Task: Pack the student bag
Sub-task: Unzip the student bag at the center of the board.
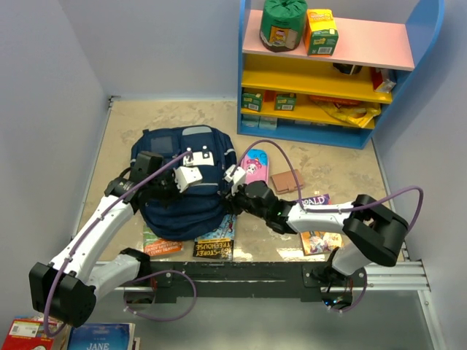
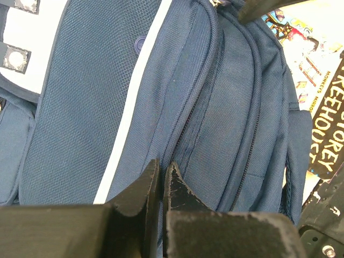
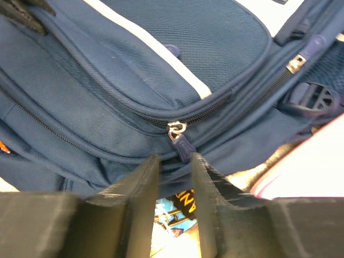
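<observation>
The student bag [image 1: 182, 200], a navy backpack with white patches, lies flat on the left part of the floor. My left gripper [image 1: 191, 175] rests on its top. In the left wrist view this gripper [image 2: 163, 164] is shut, pinching a fabric ridge of the bag [image 2: 226, 107] beside a zipper line. My right gripper [image 1: 235, 176] is at the bag's right edge. In the right wrist view it [image 3: 174, 158] is open, and the blue zipper pull [image 3: 183, 146] hangs just ahead of its tips, not gripped. The zipper above the pull is shut.
A pink pencil case [image 1: 255, 166] and a brown card [image 1: 287, 181] lie right of the bag. Books [image 1: 215, 246] stick out from under its near edge; another book [image 1: 317, 233] lies under the right arm. A blue shelf unit [image 1: 328, 73] stands at the back right.
</observation>
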